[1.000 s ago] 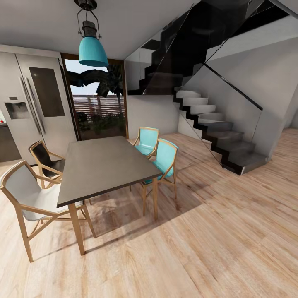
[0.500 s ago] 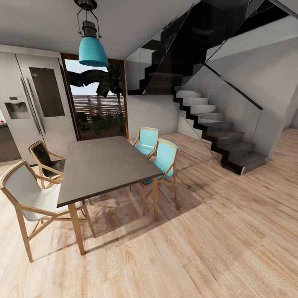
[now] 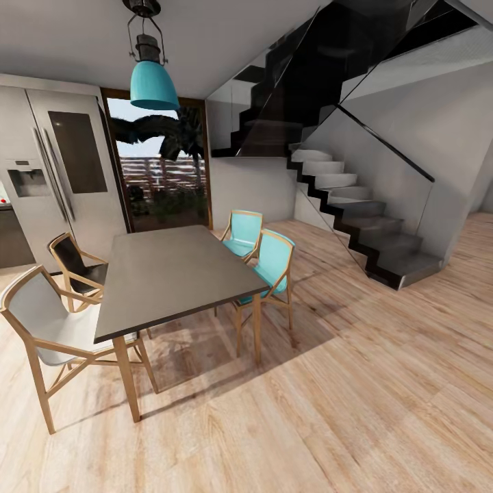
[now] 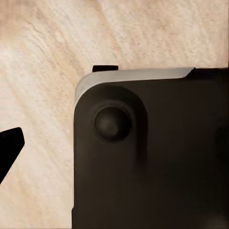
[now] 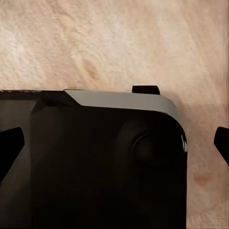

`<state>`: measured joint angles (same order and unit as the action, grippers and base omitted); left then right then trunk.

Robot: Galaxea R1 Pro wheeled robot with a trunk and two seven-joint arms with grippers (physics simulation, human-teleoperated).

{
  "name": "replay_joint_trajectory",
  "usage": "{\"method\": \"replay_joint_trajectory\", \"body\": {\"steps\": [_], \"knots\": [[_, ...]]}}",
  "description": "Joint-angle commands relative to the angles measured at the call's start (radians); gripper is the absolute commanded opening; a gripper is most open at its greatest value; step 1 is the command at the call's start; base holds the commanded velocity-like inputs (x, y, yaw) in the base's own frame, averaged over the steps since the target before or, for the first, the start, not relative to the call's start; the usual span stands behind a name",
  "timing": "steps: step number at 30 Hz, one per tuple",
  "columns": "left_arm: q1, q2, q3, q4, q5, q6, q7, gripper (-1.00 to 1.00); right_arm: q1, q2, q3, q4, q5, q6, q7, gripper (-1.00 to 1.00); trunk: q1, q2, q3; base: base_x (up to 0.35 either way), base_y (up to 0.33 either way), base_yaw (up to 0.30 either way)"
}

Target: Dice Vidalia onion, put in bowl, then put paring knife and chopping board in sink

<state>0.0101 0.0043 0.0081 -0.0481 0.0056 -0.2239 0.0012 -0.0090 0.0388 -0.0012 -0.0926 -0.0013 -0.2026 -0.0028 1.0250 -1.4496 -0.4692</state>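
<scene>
Nothing has moved: dining table (image 3: 179,274), chairs (image 3: 272,263) and stairs (image 3: 356,212) sit unchanged. Both jaws hang over floor (image 4: 43,71), probably open, though I cannot tell. An onion is likely firm and slick; grip its middle.

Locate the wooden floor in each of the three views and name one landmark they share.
Head view: the wooden floor spreads across the lower half, under the dining table and up to the staircase.
Left wrist view: pale wood grain fills the top and one side, beside the robot's dark base.
Right wrist view: the same planks run above the dark base.
Shared landmark: the floor itself, with its light wood grain.
</scene>
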Motion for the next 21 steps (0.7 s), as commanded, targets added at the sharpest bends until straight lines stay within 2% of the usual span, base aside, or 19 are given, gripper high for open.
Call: {"method": "replay_joint_trajectory", "body": {"steps": [1,8,15,20,21], "knots": [[0.001,0.002,0.001,-0.021,0.000,-0.018,0.001,1.00,0.000,0.000,0.000,-0.015,0.000,-0.018,-0.001,1.00,0.000,0.000,-0.001,0.000,0.000,0.000],[0.000,0.013,0.001,-0.171,0.000,-0.044,0.002,1.00,-0.001,-0.002,0.001,-0.130,0.002,-0.041,-0.002,1.00,0.000,0.000,-0.001,0.000,0.000,0.000],[0.000,0.023,0.003,-0.375,0.001,-0.044,0.004,1.00,-0.001,-0.007,0.000,-0.265,0.003,-0.044,-0.013,1.00,0.000,0.000,-0.001,0.000,0.000,0.000],[-0.001,0.038,0.018,-0.466,0.003,-0.045,0.005,1.00,-0.001,-0.015,-0.001,-0.423,0.003,-0.044,-0.070,1.00,0.000,0.000,-0.001,0.000,0.000,0.000],[-0.001,0.044,0.022,-0.487,0.003,-0.046,0.005,1.00,-0.001,-0.020,-0.001,-0.487,0.001,-0.046,-0.097,1.00,0.000,0.000,-0.001,0.000,0.000,0.000]]}}
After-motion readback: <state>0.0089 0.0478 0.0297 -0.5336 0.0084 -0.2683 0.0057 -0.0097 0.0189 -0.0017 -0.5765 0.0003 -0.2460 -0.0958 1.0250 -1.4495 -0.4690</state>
